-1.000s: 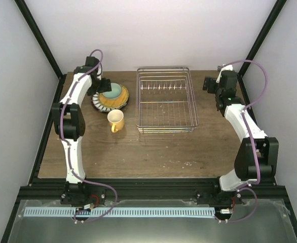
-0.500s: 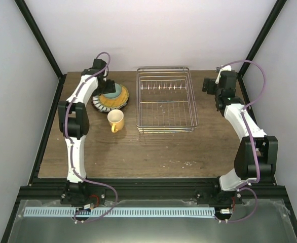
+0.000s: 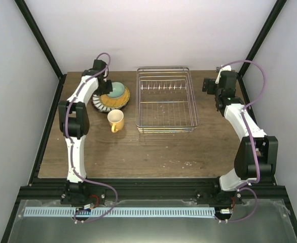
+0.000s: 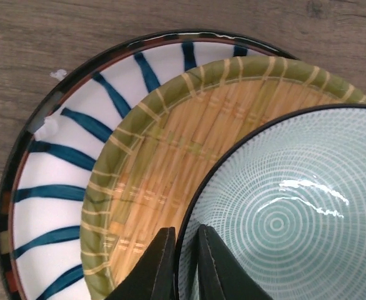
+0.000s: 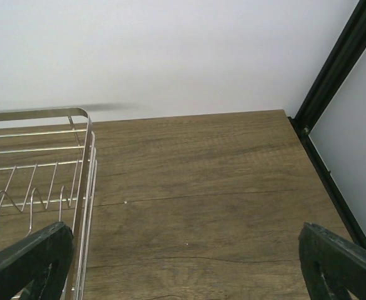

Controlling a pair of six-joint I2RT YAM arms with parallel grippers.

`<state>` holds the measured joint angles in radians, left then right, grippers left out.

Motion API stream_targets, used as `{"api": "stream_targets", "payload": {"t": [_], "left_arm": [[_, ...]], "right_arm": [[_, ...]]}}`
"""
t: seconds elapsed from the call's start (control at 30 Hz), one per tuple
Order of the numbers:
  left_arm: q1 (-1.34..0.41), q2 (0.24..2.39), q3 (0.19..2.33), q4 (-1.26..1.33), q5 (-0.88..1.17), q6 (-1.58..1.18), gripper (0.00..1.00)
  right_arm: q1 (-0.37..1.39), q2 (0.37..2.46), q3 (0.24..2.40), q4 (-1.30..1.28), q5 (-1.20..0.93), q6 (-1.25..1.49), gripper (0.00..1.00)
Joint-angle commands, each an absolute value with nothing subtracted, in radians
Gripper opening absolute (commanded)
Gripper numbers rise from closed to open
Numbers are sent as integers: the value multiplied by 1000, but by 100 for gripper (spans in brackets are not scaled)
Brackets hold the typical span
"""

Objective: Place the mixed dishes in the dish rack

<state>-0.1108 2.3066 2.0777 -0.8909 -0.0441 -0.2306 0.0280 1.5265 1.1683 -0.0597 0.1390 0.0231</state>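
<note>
The mixed dishes sit stacked at the table's back left. The pale green bowl (image 4: 295, 206) lies on top of a small yellow-orange plate (image 4: 158, 162), which rests on the white striped plate (image 4: 64, 162). The striped face and dark rim (image 4: 5, 206) of the bottom plate show. My left gripper (image 4: 184, 250) is shut on the bowl's near rim, one finger inside and one outside. From above, this gripper (image 3: 107, 88) sits over the bowl (image 3: 116, 90). The yellow mug (image 3: 116, 120) stands upright just in front of the stack. The dish rack (image 3: 166, 100) holds nothing. My right gripper (image 5: 183, 231) is open over bare wood.
The rack's right rim (image 5: 33, 114) lies just left of my right gripper (image 3: 209, 85). Black frame posts (image 5: 333, 81) and white walls close in the table's back corners. The mug stands between the stack and the rack's front left corner.
My left arm came down a little over the stack, then its fingers closed on the bowl's rim. The right arm has not moved.
</note>
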Motion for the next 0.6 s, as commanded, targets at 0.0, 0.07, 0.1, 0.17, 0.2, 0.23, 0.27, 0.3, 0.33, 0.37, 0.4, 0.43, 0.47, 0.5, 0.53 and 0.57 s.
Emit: {"api": "stream_targets", "payload": {"t": [0.0, 0.07, 0.1, 0.17, 0.2, 0.23, 0.27, 0.3, 0.33, 0.37, 0.4, 0.43, 0.47, 0.5, 0.53, 0.57], "left_arm": [[-113, 2324, 2043, -859, 10, -221, 9], [-112, 2323, 2028, -848, 32, -223, 5], [-111, 2323, 2021, -841, 42, -224, 3], [-108, 2321, 2007, -829, 68, -230, 0], [-104, 2318, 2002, -823, 85, -232, 0], [-100, 2318, 1994, -816, 112, -236, 0], [-95, 2314, 1987, -808, 137, -242, 0], [-91, 2310, 1978, -798, 161, -248, 0], [-85, 2304, 1968, -787, 183, -253, 0], [-79, 2298, 1957, -773, 202, -260, 0], [-72, 2292, 1948, -763, 215, -267, 0], [-67, 2286, 1941, -758, 221, -269, 0], [-61, 2281, 1936, -754, 227, -270, 0], [-53, 2276, 1934, -753, 235, -269, 0], [-45, 2269, 1929, -750, 253, -265, 0], [-36, 2261, 1920, -744, 274, -264, 0]], "right_arm": [[32, 1524, 1214, -51, 130, 34, 100], [32, 1521, 1212, -50, 130, 37, 100], [32, 1520, 1211, -52, 130, 38, 100], [33, 1517, 1208, -52, 129, 42, 100], [32, 1515, 1206, -52, 129, 44, 100], [33, 1515, 1203, -53, 128, 47, 100], [33, 1512, 1199, -51, 126, 48, 100], [32, 1510, 1197, -51, 124, 51, 100], [32, 1509, 1194, -50, 123, 53, 100], [33, 1508, 1191, -49, 122, 55, 100], [32, 1506, 1189, -48, 121, 56, 100], [32, 1505, 1188, -48, 120, 58, 100], [32, 1505, 1187, -48, 118, 60, 100], [32, 1505, 1186, -48, 116, 60, 100], [32, 1505, 1186, -47, 113, 61, 100], [32, 1505, 1186, -44, 105, 59, 100]]}}
